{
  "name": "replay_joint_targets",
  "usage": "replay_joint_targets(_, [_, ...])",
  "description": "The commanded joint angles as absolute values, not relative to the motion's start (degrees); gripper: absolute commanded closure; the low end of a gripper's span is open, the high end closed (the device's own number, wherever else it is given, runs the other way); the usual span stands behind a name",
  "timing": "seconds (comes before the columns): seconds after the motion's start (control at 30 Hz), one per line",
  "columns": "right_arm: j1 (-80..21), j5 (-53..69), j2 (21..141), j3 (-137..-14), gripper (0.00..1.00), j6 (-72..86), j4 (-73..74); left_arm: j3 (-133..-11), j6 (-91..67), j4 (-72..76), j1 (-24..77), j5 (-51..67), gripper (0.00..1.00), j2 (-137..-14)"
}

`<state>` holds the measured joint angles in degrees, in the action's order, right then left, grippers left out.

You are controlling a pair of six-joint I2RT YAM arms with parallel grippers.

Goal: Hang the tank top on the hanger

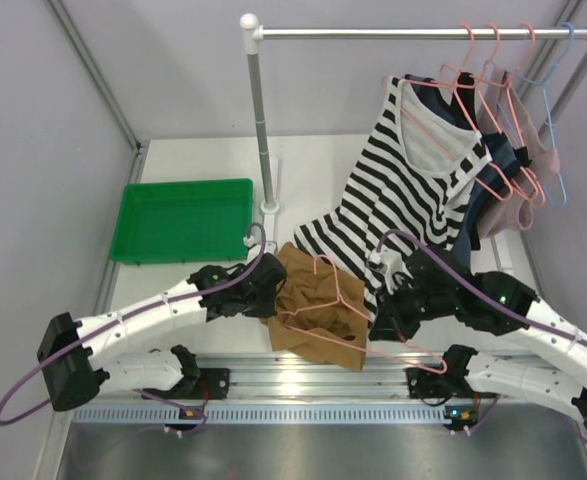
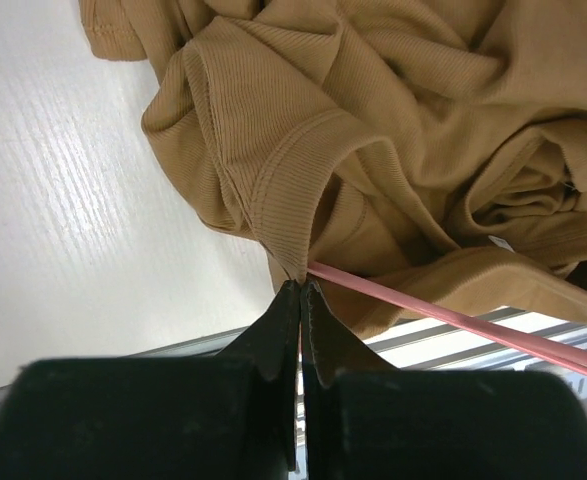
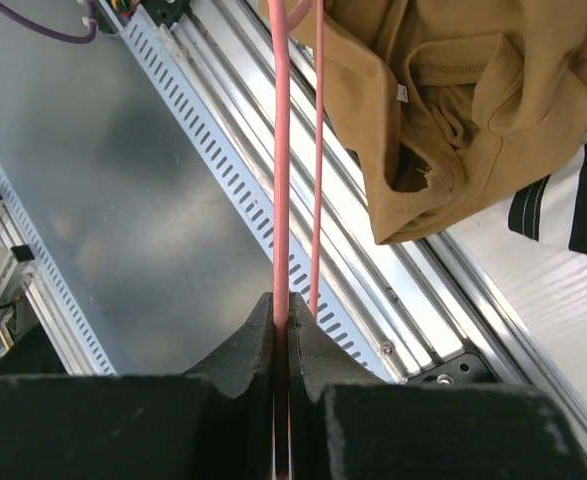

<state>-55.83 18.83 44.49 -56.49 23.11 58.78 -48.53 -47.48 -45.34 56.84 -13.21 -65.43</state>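
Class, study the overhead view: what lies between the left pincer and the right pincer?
Between the left pincer and the right pincer lies the bunched tank top with the hanger across it, as the top external view shows.

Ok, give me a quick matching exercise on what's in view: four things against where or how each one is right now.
Things:
1. left gripper
2. right gripper
3. green tray
4. striped top

States:
A. hanging from the rail
B. shut on the hanger wire
C. lying on the table, left side
D. shut on the tank top hem

Pairs: 1-D, 2-B, 3-C, 4-A
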Motion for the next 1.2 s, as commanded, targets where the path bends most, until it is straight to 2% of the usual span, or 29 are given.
replay_joint_targets(0.0, [-56.6,20.74,44.65,-55.55,1.0,22.68,50.28,-52.47,-45.7,-47.63,57.39,-14.76,1.0,-63.46])
replay_joint_targets(0.47, [-56.78,19.16,47.28,-43.77,1.0,21.45,24.1,-60.64,-39.64,-54.23,59.85,-17.22,1.0,-62.84])
replay_joint_targets(0.73, [-58.35,18.11,53.08,-39.38,1.0,20.39,10.13,-63.81,-38.76,-57.3,60.91,-21.18,1.0,-63.19])
replay_joint_targets(0.97, [-60.2,16.88,59.49,-35.6,1.0,20.74,-2.18,-61.44,-39.11,-54.41,61.0,-23.03,1.0,-61.7])
replay_joint_targets(1.13, [-61.61,14.51,64.51,-35.51,1.0,19.95,-5.19,-55.91,-40.42,-49.31,60.91,-23.28,1.0,-59.85])
replay_joint_targets(1.17, [-61.87,13.81,65.47,-35.68,1.0,19.52,-5.27,-55.38,-40.78,-48.87,60.91,-23.73,0.97,-59.85])
